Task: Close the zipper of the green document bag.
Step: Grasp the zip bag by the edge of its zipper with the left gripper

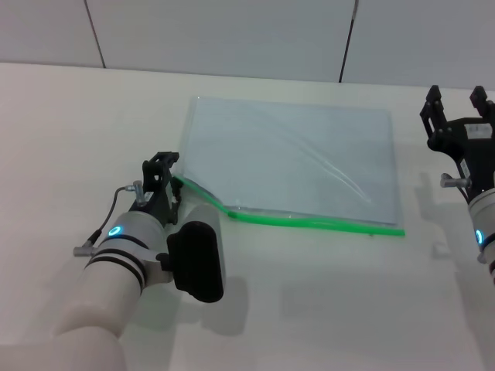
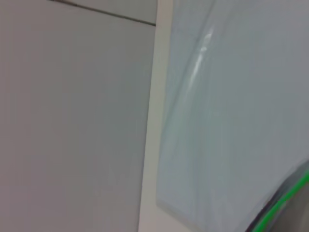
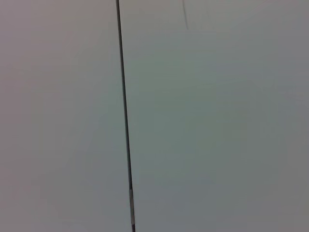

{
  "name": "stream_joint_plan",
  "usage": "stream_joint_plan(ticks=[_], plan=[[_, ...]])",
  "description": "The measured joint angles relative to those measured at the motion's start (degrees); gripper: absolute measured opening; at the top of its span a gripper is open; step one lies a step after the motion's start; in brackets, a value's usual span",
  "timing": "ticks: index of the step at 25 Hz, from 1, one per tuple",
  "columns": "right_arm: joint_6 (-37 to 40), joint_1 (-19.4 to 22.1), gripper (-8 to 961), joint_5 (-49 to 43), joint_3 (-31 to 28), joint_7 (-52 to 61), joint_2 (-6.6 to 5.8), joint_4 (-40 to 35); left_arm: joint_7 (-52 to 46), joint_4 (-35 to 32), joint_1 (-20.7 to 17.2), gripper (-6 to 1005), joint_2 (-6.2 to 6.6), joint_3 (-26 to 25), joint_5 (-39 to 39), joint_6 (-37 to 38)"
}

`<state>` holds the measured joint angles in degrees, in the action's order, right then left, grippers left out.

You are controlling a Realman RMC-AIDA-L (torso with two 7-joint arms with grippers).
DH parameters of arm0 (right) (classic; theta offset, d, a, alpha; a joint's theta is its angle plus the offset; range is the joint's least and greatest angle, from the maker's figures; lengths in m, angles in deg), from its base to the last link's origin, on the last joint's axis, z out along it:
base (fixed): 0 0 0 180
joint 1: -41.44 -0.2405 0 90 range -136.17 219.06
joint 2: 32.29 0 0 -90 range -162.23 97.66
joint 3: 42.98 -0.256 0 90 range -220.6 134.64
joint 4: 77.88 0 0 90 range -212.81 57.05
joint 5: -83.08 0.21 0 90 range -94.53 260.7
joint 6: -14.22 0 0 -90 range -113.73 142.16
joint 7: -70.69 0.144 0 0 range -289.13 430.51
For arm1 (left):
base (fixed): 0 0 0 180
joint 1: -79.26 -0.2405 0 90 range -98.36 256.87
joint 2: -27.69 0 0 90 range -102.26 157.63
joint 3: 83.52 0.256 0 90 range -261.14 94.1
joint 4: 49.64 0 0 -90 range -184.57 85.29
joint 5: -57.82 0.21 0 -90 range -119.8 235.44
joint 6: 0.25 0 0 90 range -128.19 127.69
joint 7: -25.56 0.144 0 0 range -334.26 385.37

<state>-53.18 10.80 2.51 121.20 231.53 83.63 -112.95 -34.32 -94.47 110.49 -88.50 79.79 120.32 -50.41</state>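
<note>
The green document bag (image 1: 294, 154) lies flat on the table, a translucent pale blue-grey pouch. Its bright green zipper (image 1: 309, 222) runs along the near long edge. My left gripper (image 1: 166, 174) sits at the bag's near left corner, part open around the zipper's left end, which bows up off the table there. The left wrist view shows the bag (image 2: 231, 121) from close up, with a stretch of the zipper (image 2: 285, 200) at one corner. My right gripper (image 1: 456, 100) hovers open to the right of the bag, apart from it and holding nothing.
The cream table (image 1: 77, 139) stretches to both sides of the bag and in front of it. A panelled grey wall (image 1: 232, 31) stands behind it. The right wrist view shows only that wall and a dark seam (image 3: 124, 121).
</note>
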Motion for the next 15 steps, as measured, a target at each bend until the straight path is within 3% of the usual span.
stream_joint_plan(ticks=[15], plan=[[0.07,-0.13,652,-0.02,0.00,0.00,0.00,-0.08,2.82,0.49,0.61,448,-0.09,-0.02,0.61,3.47]])
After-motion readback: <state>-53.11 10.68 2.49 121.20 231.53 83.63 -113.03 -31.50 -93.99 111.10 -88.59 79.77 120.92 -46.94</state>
